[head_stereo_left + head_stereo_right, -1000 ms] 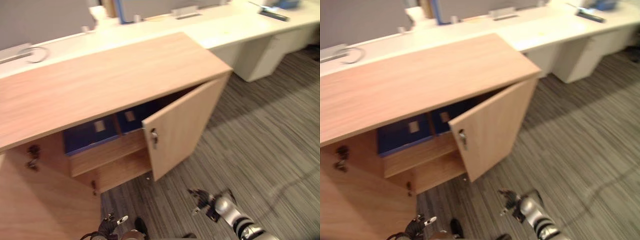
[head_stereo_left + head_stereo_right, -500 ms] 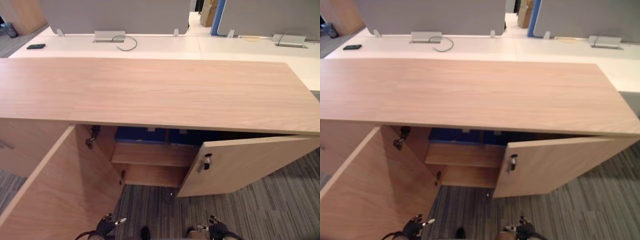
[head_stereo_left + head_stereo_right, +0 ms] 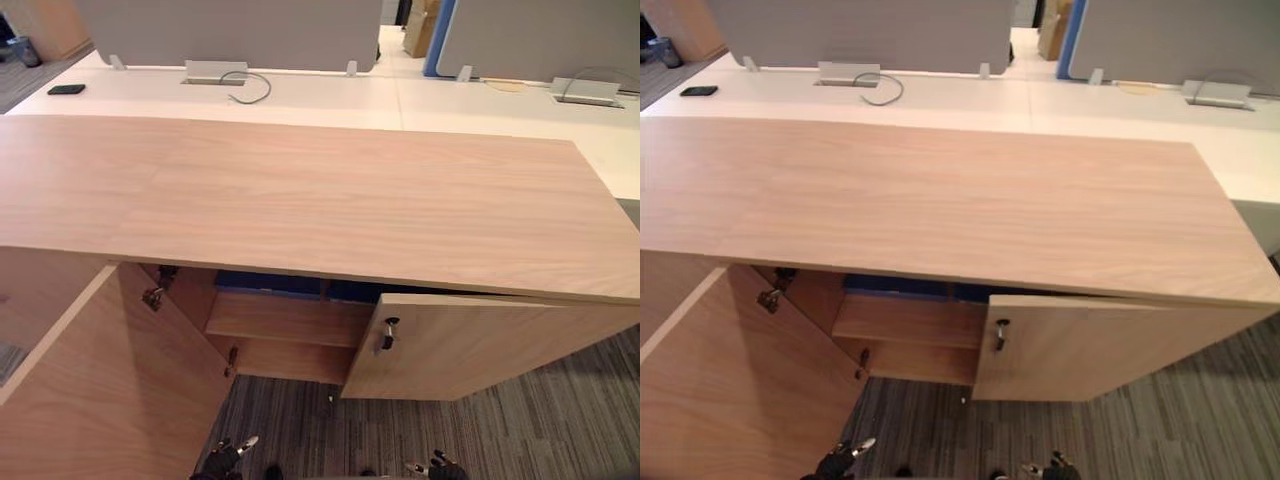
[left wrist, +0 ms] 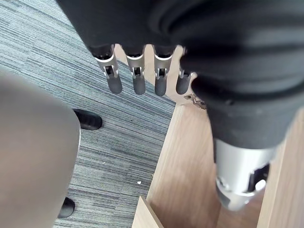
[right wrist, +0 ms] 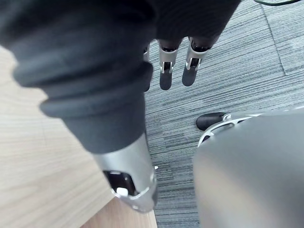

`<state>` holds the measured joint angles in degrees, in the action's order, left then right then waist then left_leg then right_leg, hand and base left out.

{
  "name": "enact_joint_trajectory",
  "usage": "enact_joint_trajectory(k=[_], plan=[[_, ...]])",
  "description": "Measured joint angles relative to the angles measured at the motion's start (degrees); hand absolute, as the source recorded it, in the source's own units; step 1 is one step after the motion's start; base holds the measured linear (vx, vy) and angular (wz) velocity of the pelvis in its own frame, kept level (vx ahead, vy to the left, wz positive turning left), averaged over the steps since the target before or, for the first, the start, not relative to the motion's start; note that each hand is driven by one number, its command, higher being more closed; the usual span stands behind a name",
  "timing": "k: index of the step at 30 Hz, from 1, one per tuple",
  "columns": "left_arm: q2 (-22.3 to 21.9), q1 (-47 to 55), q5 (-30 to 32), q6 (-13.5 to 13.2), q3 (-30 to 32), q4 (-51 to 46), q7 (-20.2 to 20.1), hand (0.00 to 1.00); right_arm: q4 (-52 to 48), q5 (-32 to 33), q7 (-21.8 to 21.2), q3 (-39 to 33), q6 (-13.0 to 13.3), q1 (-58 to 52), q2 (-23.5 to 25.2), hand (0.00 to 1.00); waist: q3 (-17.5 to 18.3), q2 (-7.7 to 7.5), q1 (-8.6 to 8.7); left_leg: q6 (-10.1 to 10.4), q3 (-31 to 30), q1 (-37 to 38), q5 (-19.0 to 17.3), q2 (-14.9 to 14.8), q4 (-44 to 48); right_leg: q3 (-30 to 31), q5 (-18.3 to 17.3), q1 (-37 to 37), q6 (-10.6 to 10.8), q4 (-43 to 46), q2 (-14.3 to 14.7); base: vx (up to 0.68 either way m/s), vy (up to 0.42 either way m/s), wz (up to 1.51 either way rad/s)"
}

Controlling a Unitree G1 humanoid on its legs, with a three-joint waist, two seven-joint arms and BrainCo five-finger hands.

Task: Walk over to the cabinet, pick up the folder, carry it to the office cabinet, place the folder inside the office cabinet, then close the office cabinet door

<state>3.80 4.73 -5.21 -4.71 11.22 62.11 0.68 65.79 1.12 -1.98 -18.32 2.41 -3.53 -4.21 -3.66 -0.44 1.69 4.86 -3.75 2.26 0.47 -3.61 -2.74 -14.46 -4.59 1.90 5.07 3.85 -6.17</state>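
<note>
Both doors (image 3: 480, 345) of the light wooden cabinet (image 3: 300, 200) stand open; blue folders (image 3: 268, 283) inside. Left hand (image 4: 138, 78), right hand (image 5: 166, 71) released, empty. Closing remains.

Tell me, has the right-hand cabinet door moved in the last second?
Yes. The right door has swung toward shut: against the cabinet top, it stood partly open before and now lies nearly parallel to its front edge.
</note>
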Motion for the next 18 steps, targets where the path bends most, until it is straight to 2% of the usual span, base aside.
enact_joint_trajectory(k=[2,4,6,7,8,9,10,12,13,14,15,17,18], plan=[[0.2,0.0,-0.8,0.0,-1.0,-0.6,0.1,0.00,-0.8,0.0,0.1,1.7,0.0,0.0,0.0,0.00,-0.2,-0.15,0.00,0.0,-1.7,-1.2,0.0,0.3,1.4,-1.5,-0.2,0.3,-0.3,0.3,-0.2,-0.04,0.000,0.35],[0.4,-0.1,-5.6,0.1,-1.2,-1.5,0.1,0.00,-1.0,0.0,0.2,2.5,0.1,0.2,0.0,0.00,-0.7,-0.47,0.01,0.4,-2.8,-3.1,-0.8,0.7,4.8,-3.3,-0.8,0.4,-0.8,1.5,-0.7,-0.07,0.002,0.46],[0.8,-0.1,-9.9,0.1,-1.3,-2.4,0.1,0.00,-0.9,0.0,0.2,2.6,0.0,0.6,0.0,0.00,-1.8,-0.61,-0.07,0.3,-0.4,-6.7,-1.1,1.3,10.5,-5.8,-2.2,0.5,-1.6,4.0,-1.6,-0.14,0.004,0.65],[0.8,0.0,-11.0,0.1,-1.4,-2.7,0.1,0.00,-0.8,-0.1,0.2,2.5,0.0,0.6,0.0,0.00,-2.1,-0.96,0.02,-0.6,4.0,-6.6,-1.2,0.8,10.3,-6.9,-2.7,0.2,-2.2,4.4,-2.1,-0.20,0.027,0.71],[0.7,-0.3,-11.5,0.4,-1.4,-2.7,0.1,0.00,-0.9,-0.1,0.2,2.4,0.1,0.7,-0.1,0.00,-3.0,-0.44,0.24,-3.2,15.9,-8.1,-5.9,-2.7,18.2,-8.8,-3.0,-0.1,-2.7,5.5,-2.2,-0.15,0.057,0.50],[0.8,0.2,-11.6,0.6,-1.4,-2.7,0.1,0.00,-1.1,-0.1,0.3,2.2,0.0,0.5,-0.4,0.00,-3.1,-0.21,0.26,-3.3,23.0,-8.2,-8.8,-5.4,24.0,-9.4,-3.1,-0.1,-2.8,6.2,-2.2,-0.11,0.075,0.44],[0.7,0.5,-11.8,0.6,-1.4,-2.7,0.1,0.00,-1.1,-0.1,0.3,2.1,0.0,0.3,-0.6,0.00,-3.0,-0.06,0.21,-3.6,26.8,-7.9,-10.2,-6.9,26.8,-10.1,-3.2,-0.1,-2.8,6.6,-2.5,-0.03,0.097,0.55],[0.6,0.6,-10.9,0.8,-1.6,-2.5,-0.1,0.00,-1.2,0.2,0.4,0.3,-0.1,-1.6,-0.7,0.00,-3.1,0.58,1.40,-3.8,38.8,-6.2,-12.7,-11.1,32.6,-14.3,-4.1,-0.7,-1.7,9.3,-4.7,-0.04,0.159,0.96],[0.5,0.6,-10.3,0.8,-1.7,-2.5,-0.1,0.00,-1.6,0.4,0.4,-1.0,-0.1,-2.0,-0.7,0.00,-3.0,1.38,1.69,-3.2,40.2,-6.7,-12.9,-11.1,31.8,-15.3,-4.4,-0.7,-1.2,10.3,-5.3,-0.03,0.257,1.30],[0.4,0.6,-9.1,0.9,-1.9,-2.3,-0.3,0.00,-1.5,0.6,0.4,-3.6,-0.4,-2.6,0.0,0.00,-2.8,1.50,2.00,-3.3,40.2,-7.1,-12.8,-8.2,27.0,-17.8,-4.8,-1.2,-0.5,10.8,-6.1,-0.03,0.253,1.32],[0.5,0.5,-7.9,1.2,-2.1,-2.1,-0.5,0.00,-1.1,0.8,0.3,-5.5,-0.6,-3.0,0.6,0.00,-2.8,1.24,2.13,-4.5,38.3,-6.9,-11.6,-5.2,21.7,-20.1,-4.1,-0.9,-0.6,9.5,-6.9,-0.05,0.231,1.31],[0.6,0.1,-6.7,1.4,-2.5,-2.1,-0.5,0.00,-0.8,1.3,0.3,-7.2,-0.7,-3.0,1.0,0.00,-2.7,0.99,2.07,-4.9,36.4,-6.1,-8.2,-1.8,16.1,-22.3,-2.8,-0.5,-0.9,7.8,-7.8,-0.04,0.104,0.91],[0.5,0.2,-6.0,1.6,-4.1,-2.0,-0.8,0.00,-0.8,1.7,0.3,-7.6,-0.8,-3.0,1.0,0.00,-2.7,1.32,2.16,-5.6,34.1,-4.3,-3.8,1.7,8.4,-24.3,-1.7,0.6,-0.8,6.1,-8.3,-0.02,0.070,0.83]])
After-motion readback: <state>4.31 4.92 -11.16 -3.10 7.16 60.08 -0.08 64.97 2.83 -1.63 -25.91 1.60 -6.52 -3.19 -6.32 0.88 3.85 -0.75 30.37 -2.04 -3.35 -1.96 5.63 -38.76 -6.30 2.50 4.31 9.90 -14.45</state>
